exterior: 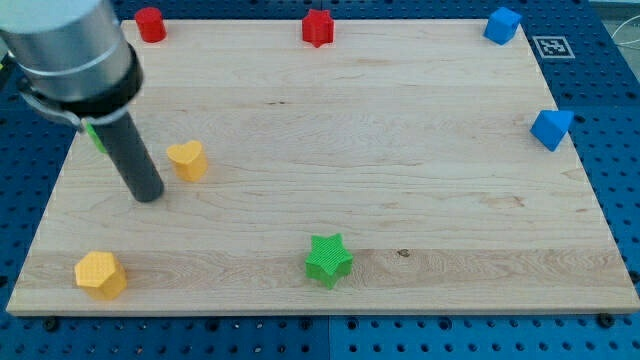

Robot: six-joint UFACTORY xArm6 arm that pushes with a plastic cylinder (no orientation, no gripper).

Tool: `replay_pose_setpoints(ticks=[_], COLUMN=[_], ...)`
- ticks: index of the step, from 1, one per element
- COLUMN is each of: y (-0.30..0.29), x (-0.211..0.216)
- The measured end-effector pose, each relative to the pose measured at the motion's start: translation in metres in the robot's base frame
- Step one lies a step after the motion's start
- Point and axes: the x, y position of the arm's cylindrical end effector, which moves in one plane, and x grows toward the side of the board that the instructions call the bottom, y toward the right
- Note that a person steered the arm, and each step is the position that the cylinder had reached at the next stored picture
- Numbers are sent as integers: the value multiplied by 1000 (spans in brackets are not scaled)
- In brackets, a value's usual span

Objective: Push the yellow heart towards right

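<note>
Camera view, near edge first: yellow hexagon (100,274) sits at the tabletop's (400,200) bottom-left corner, green star (328,259) near bottom centre. Neither is in the push lane, so I ignore both.

Mid-left: my tip (148,194) is down on the tabletop, just beside the yellow heart (187,159), on its left and slightly toward the view's bottom. Small gap visible, can't confirm contact. No gripper on this rig, just the rod, so nothing to report apart or together. Placement makes sense to me: tip on the heart's left means a rightward sweep drives it right. My read is the approach is done and the push itself hasn't started, since the heart is well over in the left third.

One concern: tip is offset a bit low of the heart's centre. A straight right move could clip its lower edge and spin or kick it toward the view's top. I'd nudge the tip up a touch first, then sweep.

A green block (96,136) peeks out behind the rod, mostly hidden, shape unclear.

Far side: blue triangle (551,128) at the right edge, then red cylinder (150,24), red star (317,27) and blue cube (502,24) along the top. Lane to the heart's right is open wood.
</note>
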Motion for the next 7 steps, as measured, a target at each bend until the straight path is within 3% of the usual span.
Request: replay_pose_setpoints(ticks=[1, 7], y=[-5, 138], x=[-17, -49])
